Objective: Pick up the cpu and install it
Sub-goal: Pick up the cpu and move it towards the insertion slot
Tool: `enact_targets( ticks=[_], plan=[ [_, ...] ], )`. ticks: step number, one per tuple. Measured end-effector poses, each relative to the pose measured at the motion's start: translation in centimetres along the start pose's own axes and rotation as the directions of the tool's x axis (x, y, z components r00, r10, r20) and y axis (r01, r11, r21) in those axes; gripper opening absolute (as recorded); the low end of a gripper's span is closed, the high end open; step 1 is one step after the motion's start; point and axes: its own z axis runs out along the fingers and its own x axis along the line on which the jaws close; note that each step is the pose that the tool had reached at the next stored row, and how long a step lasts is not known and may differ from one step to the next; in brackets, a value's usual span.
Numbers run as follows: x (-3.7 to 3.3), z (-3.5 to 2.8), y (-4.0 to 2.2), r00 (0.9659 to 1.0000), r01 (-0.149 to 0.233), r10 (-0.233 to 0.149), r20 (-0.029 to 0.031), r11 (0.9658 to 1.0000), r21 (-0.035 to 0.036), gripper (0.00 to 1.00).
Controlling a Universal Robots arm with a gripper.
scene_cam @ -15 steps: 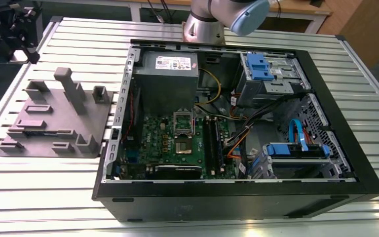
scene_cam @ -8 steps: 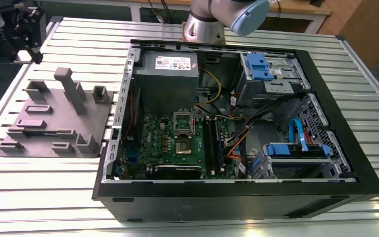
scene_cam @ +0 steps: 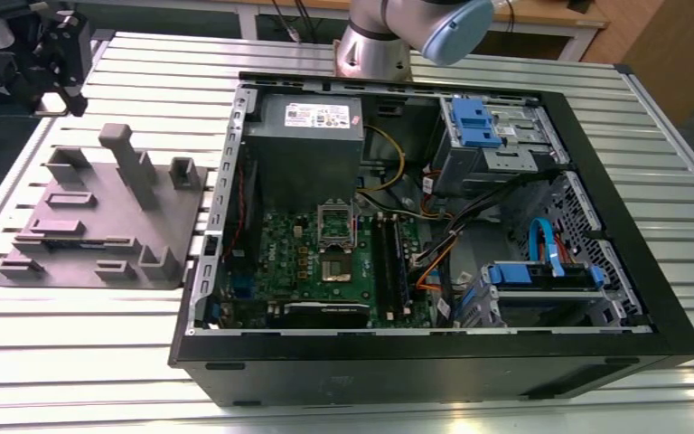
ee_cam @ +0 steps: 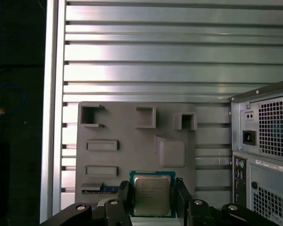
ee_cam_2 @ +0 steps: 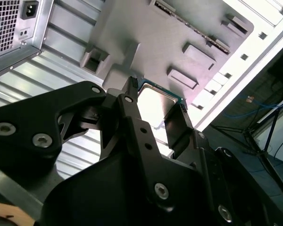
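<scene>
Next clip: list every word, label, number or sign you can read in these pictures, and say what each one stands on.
No text here can be read.
cpu top, first wrist view: printed lines, too blurred to read.
power supply label, exterior view: white with dark print, too small to read.
case-rear sticker, first wrist view: white strip with print, too blurred to read.

In the second wrist view the black gripper (ee_cam_2: 155,96) hides much of the small, flat square cpu with its silver-grey metal top (ee_cam_2: 151,106). The cpu is held in the gripper, clear of the matte grey plastic fixture plate (ee_cam_2: 146,33) beyond.
</scene>
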Motion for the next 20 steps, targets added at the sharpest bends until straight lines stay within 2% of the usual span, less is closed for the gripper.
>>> enact_targets(
  ticks=[9, 11, 20],
  plan=[
    [-0.29, 0.02, 0.08, 0.9992, 0.003, -0.003, 0.0397, 1.0000, -0.0007, 0.47],
    [-0.47, 0.02, 0.09, 0.9989, 0.003, -0.003, 0.0457, 1.0000, -0.0007, 0.47],
    [-2.00, 0.08, 0.12, 0.9989, 0.003, -0.003, 0.0465, 1.0000, -0.0007, 0.47]
  ],
)
